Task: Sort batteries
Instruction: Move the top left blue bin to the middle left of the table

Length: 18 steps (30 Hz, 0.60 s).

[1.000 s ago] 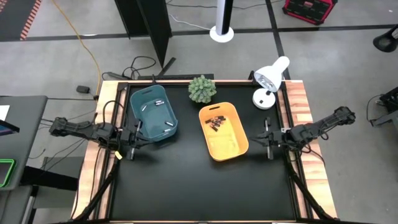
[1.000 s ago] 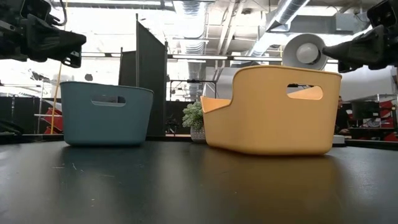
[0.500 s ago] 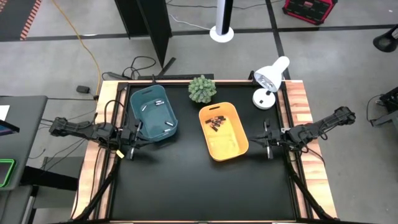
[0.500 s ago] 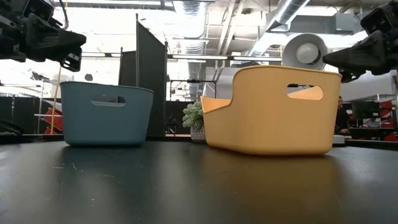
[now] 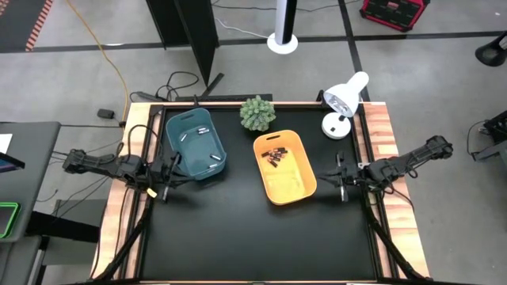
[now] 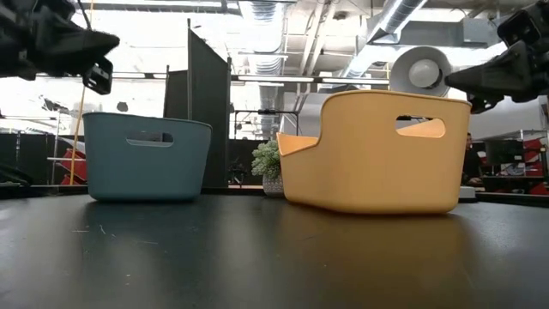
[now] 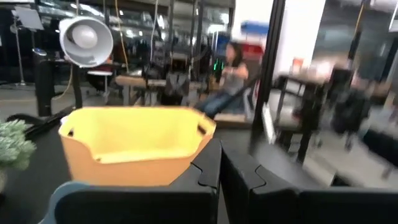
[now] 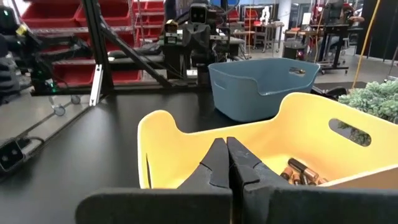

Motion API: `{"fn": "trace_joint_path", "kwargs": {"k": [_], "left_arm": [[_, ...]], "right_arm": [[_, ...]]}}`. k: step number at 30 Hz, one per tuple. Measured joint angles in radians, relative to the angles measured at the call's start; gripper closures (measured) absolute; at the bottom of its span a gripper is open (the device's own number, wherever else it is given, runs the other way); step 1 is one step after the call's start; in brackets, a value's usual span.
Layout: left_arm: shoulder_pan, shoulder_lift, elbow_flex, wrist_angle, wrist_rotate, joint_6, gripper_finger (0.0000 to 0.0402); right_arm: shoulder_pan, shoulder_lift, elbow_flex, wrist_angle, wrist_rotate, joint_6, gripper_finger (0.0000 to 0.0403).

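Inside the yellow bin point(image 5: 284, 168), at its far end, I am seeing a cluster of dark batteries point(image 5: 275, 154); a few pale batteries point(image 5: 198, 133) are lying in the teal bin point(image 5: 196, 144) to its left. I am holding the left gripper point(image 5: 165, 180) just beside the teal bin's near-left corner, its fingers pressed together on nothing. I am keeping the right gripper point(image 5: 341, 181) just right of the yellow bin, likewise closed and empty. I am judging each battery to be a rigid, smooth, light metal cylinder that is liable to roll and slip. I am recommending a pinch across the middle of the barrel, fingers square to its long axis, on a cell lying apart from its neighbours.
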<state>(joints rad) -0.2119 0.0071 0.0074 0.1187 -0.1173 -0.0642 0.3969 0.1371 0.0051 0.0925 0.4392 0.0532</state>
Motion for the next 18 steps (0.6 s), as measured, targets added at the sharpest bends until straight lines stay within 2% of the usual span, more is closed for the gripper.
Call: {"fn": "trace_joint_path", "kwargs": {"k": [4,10,18], "left_arm": [[0.0,0.0,0.015,0.011,0.0,-0.106,0.0401],[0.0,0.0,0.03,0.029,-0.012,-0.079,0.0401],[-0.001,0.037,0.031,-0.046,-0.234,-0.147,0.0394]], "right_arm": [[0.0,0.0,0.004,0.014,0.001,0.006,0.0403],[-0.001,0.0,0.006,0.009,0.003,0.111,0.0403],[-0.045,0.0,0.008,-0.001,0.003,0.096,0.0403]]}}
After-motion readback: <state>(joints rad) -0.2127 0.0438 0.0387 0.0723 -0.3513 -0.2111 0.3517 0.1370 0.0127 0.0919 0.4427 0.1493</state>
